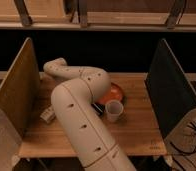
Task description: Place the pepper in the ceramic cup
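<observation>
Whitish tapered ceramic cup [114, 110] stands just before orange round dish [114, 92], open wood to its right. Gripper hidden behind smooth cream arm [81, 117], rear left; its state cannot be told

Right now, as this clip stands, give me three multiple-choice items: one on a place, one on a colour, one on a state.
1. Where on the table is the cup?
A. far left corner
B. just in front of the dish
C. front right corner

2. What colour is the dish?
A. blue
B. green
C. orange

3. How does the cup stand?
A. upright, mouth up
B. on its side
C. upside down

Answers:
1 B: the cup stands near the table's middle, at the dish's near edge.
2 C: the part of the dish that shows beside the arm is orange.
3 A: the cup's round mouth faces up.

The tool is not in view. The arm curls toward the back left, and the tool cannot be seen past its end.
</observation>
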Controlling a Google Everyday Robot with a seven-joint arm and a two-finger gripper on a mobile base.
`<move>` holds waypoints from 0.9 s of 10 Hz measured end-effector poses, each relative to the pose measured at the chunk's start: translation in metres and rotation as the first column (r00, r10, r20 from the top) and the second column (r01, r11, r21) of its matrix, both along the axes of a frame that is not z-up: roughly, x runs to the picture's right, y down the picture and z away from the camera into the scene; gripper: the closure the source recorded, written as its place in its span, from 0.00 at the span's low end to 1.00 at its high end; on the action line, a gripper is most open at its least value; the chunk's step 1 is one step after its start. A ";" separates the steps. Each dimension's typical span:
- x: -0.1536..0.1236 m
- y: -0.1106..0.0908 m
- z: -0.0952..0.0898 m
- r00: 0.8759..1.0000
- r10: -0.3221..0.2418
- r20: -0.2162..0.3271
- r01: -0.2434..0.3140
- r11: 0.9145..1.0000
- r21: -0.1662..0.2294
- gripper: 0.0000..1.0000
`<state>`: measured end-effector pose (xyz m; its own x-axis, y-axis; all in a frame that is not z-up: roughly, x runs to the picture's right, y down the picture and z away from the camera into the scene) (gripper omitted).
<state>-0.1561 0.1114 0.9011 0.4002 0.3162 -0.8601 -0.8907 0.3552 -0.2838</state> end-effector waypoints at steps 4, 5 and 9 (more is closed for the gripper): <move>0.007 0.004 0.005 1.000 0.017 -0.002 -0.017 1.000 -0.011 0.92; 0.009 0.005 0.006 1.000 0.023 -0.003 -0.023 1.000 -0.014 0.99; 0.021 -0.027 -0.001 0.999 0.039 -0.023 -0.037 0.997 0.074 1.00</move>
<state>-0.1352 0.0846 0.8997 0.3664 0.3931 -0.8433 -0.9100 0.3403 -0.2368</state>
